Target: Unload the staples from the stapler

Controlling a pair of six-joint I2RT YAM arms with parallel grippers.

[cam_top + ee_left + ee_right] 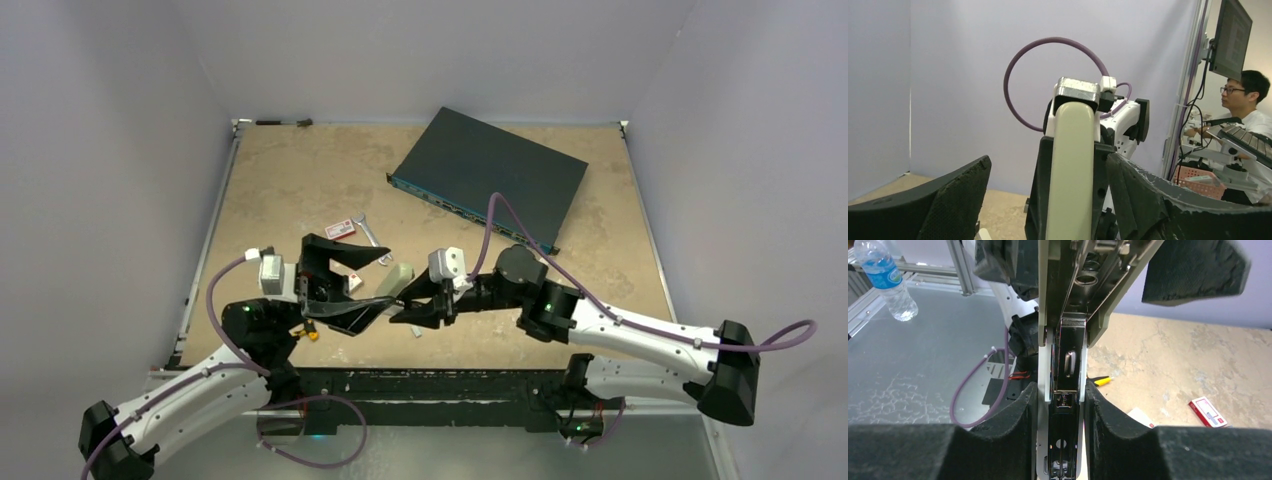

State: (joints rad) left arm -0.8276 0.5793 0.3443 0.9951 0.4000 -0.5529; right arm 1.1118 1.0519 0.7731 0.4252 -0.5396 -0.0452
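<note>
Stapler (396, 284): held off the surface (300, 180) at front centre, between your two arms, hinged open. Right gripper (1060, 395) is clamped on its metal channel. Left gripper (1048, 165) is released, its fingers spread either side of the pale body. The stapler's long axis runs across both grippers' fingers, and any pull on the staples likely goes lengthwise.
</note>
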